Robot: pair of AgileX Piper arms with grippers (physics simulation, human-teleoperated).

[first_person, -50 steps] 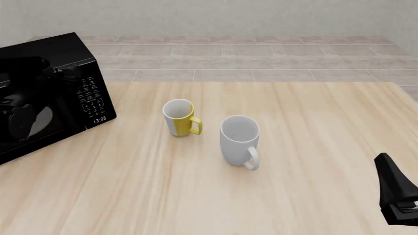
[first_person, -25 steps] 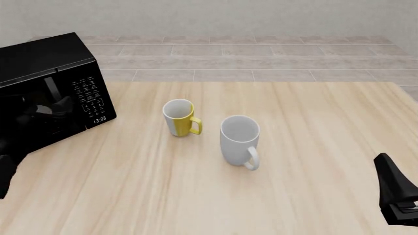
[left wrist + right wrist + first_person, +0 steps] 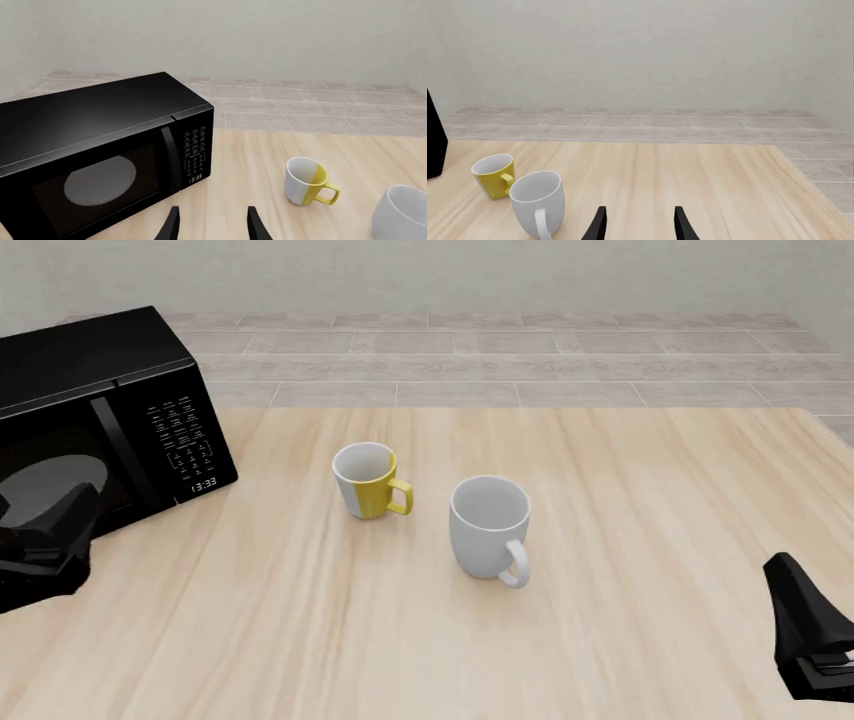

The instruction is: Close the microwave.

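We see the microwave (image 3: 107, 430) as a glossy black box; its top is smooth and faintly sheened, its door dark glass-like, with a grey matt plate (image 3: 100, 180) showing through. The table (image 3: 641, 520) looks like pale, smooth wood with fine grain. At its 12 o'clock, the yellow-and-white mug (image 3: 367, 480) and the white mug (image 3: 490, 528) appear smooth, ceramic-like, softly matt. Both grippers, left (image 3: 209, 230) and right (image 3: 636, 227), look like matt black plastic.

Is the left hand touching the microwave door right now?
Apart. The left wrist view shows the left hand open over bare table, with the shut microwave standing clear beyond its fingertips.
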